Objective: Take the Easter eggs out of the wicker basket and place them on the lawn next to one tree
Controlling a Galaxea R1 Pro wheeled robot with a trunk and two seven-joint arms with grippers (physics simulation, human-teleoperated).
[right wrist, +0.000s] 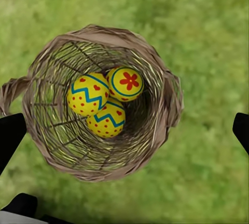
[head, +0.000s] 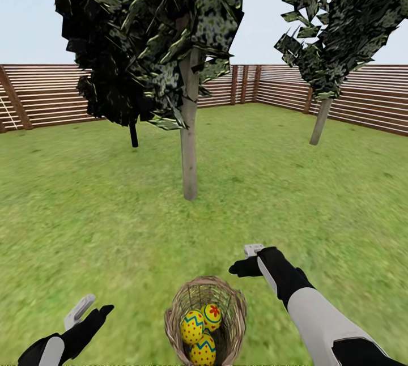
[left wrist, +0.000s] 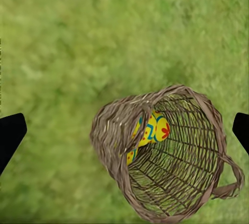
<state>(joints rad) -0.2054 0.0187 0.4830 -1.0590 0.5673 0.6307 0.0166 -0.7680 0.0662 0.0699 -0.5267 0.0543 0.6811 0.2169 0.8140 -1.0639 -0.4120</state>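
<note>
All three eggs (right wrist: 104, 102) sit huddled deep in the basket (head: 233, 302) on the grass (head: 113, 213), and with both grippers, left (head: 88, 312) and right (head: 249, 259), seemingly open and empty, a finger could catch the rim and tip it

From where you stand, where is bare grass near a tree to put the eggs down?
Bare lawn lies all around the foot of the near tree, and between it and the basket. The far right tree also has open grass at its foot. Crowded: inside the basket, three eggs packed together.
</note>
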